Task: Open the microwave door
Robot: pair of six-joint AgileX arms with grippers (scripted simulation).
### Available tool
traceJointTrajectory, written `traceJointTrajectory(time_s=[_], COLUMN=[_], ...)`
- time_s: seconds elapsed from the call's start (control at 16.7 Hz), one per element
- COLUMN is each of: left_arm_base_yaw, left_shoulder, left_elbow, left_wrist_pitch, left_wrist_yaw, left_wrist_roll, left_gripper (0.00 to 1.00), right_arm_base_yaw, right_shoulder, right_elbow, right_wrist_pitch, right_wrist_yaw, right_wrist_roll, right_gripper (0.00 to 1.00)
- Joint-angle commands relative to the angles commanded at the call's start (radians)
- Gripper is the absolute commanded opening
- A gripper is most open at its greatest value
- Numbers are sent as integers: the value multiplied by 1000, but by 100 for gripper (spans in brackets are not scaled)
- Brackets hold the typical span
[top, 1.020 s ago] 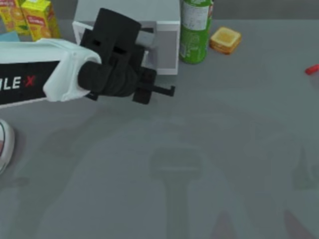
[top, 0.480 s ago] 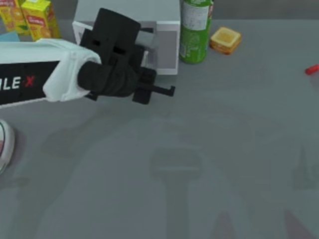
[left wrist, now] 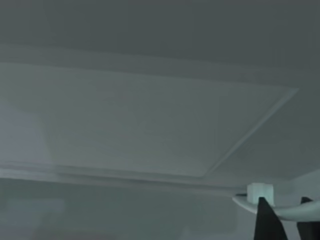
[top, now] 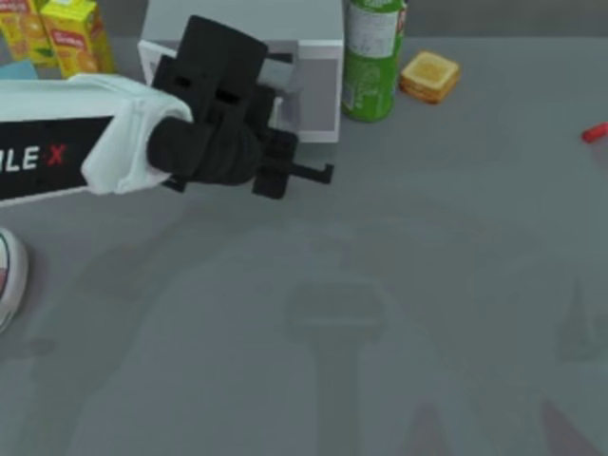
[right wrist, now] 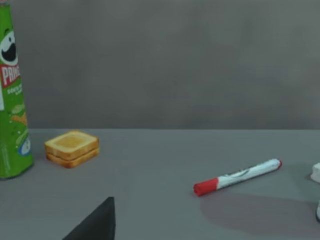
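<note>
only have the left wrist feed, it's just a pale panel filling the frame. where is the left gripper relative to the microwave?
Observer: In the top view the left gripper is at the front of the microwave, on the door side, left of the grey control panel.
Operator: door open yet?
Observer: Cannot tell; the left arm covers most of the front from above.
Operator: anything close on the right?
Observer: A green Pringles can stands upright just right of the microwave, with a toast sandwich beyond it.
</note>
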Motion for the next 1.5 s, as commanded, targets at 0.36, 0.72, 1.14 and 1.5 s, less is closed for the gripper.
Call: traceJointTrajectory(time_s=[0.36,0.72,1.14,1.5], left_arm_base_yaw=[-2,14,14,14], left_shoulder=[-3,-21,-21,-21], left_elbow=[-7,-28,-28,-28], left_wrist_pitch=[0,8,8,8], left_wrist_yaw=[15,34,34,34], left_wrist_roll=[6,40,40,40], left_gripper=[0,0,0,0], right_arm_base_yaw=[0,0,0,0], right_shoulder=[0,0,0,0], right_elbow=[0,0,0,0], right_wrist_pitch=[0,0,0,0], right_wrist_yaw=[0,0,0,0], right_wrist_roll=[0,0,0,0], right_gripper=[100,100,100,100])
